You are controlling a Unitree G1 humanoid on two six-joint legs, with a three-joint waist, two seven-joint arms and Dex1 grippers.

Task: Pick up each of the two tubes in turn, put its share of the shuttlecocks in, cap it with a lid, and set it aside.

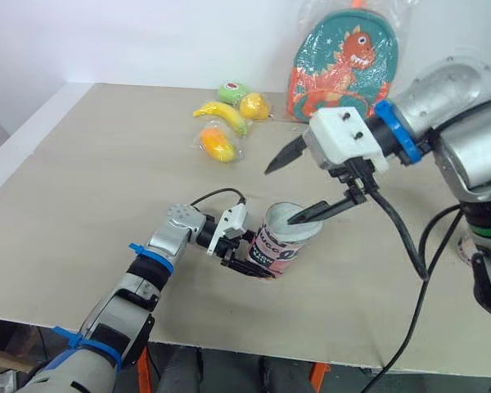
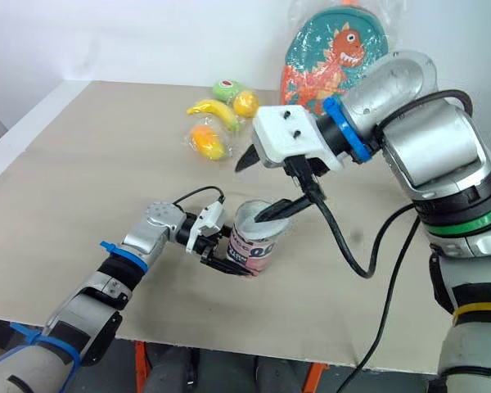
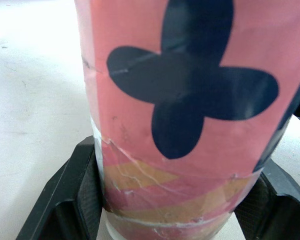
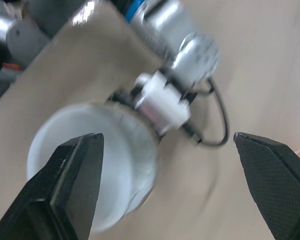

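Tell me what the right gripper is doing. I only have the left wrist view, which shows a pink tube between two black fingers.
Observer: The right gripper is open above the tube, with its lower fingertip at the tube's top rim.
Operator: Is the tube upright?
Observer: It tilts a little, low over the table. The left gripper clamps it near the base.
Operator: Anything else on the table?
Observer: Bagged toy fruit and a dinosaur backpack lie at the far side, apart from the tube.
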